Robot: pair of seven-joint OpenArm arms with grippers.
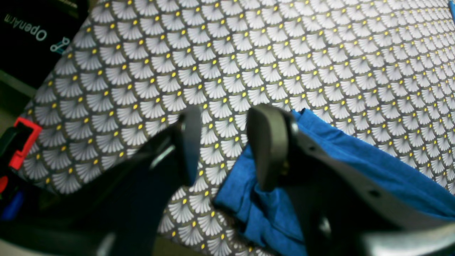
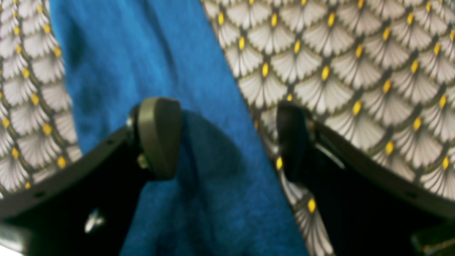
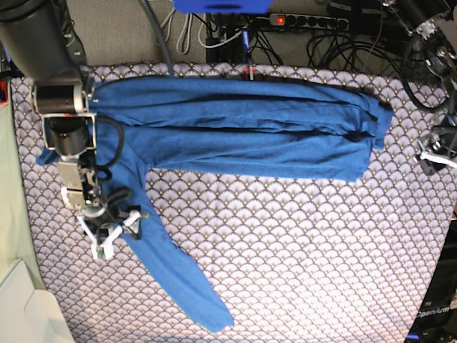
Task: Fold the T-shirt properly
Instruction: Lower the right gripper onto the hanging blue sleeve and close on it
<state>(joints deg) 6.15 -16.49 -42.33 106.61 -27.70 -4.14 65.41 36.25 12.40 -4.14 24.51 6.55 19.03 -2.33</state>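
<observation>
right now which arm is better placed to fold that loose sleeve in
The right. Its open claw sits right over the sleeve, straddling one edge. The left claw, only part open, is out by the shirt's far end, well away from the sleeve.

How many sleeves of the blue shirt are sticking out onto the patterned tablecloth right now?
1. One long blue knit sleeve trails diagonally toward the table's near edge, with the right gripper, open, over its upper part. The other sleeve may be folded into the blue shirt body; it cannot be seen.
</observation>
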